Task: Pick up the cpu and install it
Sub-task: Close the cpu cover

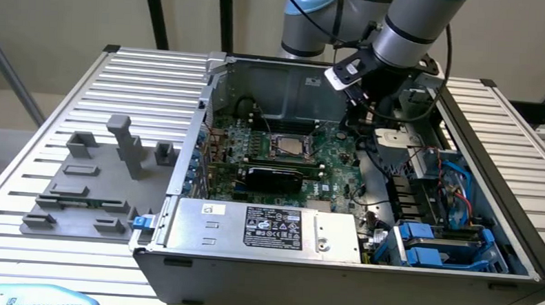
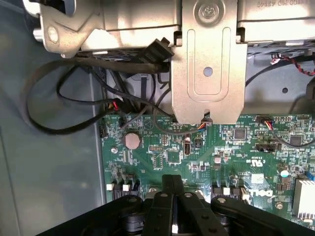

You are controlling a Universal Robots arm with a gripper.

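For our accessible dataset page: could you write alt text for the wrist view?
The gripper, shut, hangs over a green motherboard. A silver metal bracket and loose black cables lie beyond it.

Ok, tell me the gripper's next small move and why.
Probably shift the gripper toward the exterior view's left, above the socket frame. Its fingers are shut with nothing between them, and it hangs over the motherboard, off to the side of the socket frame, while what looks like the cpu lies inside that frame.
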